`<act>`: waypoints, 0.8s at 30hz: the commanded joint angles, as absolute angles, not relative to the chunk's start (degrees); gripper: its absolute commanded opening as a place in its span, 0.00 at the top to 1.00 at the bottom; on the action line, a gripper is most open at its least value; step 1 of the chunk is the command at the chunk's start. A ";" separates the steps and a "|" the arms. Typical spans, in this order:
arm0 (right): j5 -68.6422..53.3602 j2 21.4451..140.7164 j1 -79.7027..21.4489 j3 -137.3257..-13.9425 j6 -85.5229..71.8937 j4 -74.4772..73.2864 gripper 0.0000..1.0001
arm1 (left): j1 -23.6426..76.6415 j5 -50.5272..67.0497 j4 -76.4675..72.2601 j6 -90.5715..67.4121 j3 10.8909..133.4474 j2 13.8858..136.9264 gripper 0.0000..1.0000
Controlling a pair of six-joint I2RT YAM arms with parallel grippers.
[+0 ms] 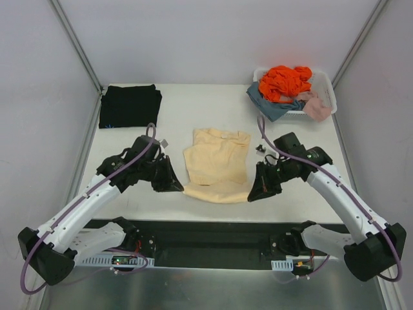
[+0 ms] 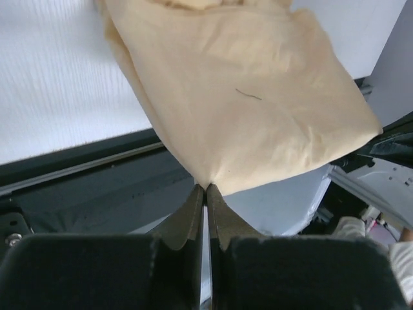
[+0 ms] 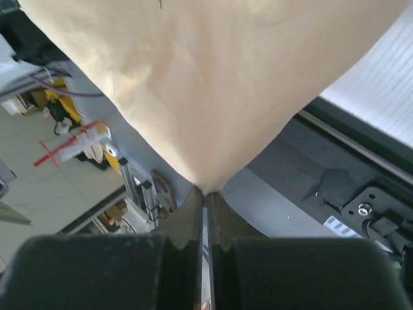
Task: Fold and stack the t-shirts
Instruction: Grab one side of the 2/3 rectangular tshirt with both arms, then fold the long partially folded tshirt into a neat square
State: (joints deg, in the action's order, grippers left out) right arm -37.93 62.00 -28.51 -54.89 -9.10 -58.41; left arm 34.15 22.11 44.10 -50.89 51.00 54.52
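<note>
— White tabletop (image 1: 193, 103), grey walls around it. What were the arms doing?
— Both were clamped shut: the left gripper (image 2: 205, 188) and the right gripper (image 3: 205, 192) each pinched a near corner of the cream-yellow t-shirt (image 1: 216, 165), likely to carry the hem over in one even fold.
— Where did it lie?
— At the middle of the table, collar toward the far edge. The black t-shirt (image 1: 129, 105) sat folded at the far left corner, probably as the stack's base. A white basket (image 1: 326, 81) of clothes stood at the far right corner.
</note>
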 commanded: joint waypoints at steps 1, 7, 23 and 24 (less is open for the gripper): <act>-42.71 65.47 -22.34 -64.48 -0.98 -64.16 0.99 | 33.23 13.37 48.16 -45.27 58.79 59.05 1.00; -41.30 73.47 -16.28 -73.12 3.70 -63.56 0.99 | 30.85 4.23 47.47 -40.35 69.16 68.72 1.00; -50.27 88.23 -8.97 -81.20 0.17 -48.61 0.99 | 24.70 3.43 37.89 -35.69 81.82 84.10 1.00; -50.19 88.94 -8.36 -81.82 0.18 -48.08 0.99 | 24.44 3.51 37.10 -35.60 82.44 84.63 1.00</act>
State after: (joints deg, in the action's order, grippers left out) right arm -47.86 86.56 -10.50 -78.19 0.40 -52.53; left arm 25.78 5.67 40.80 -37.95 78.08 83.31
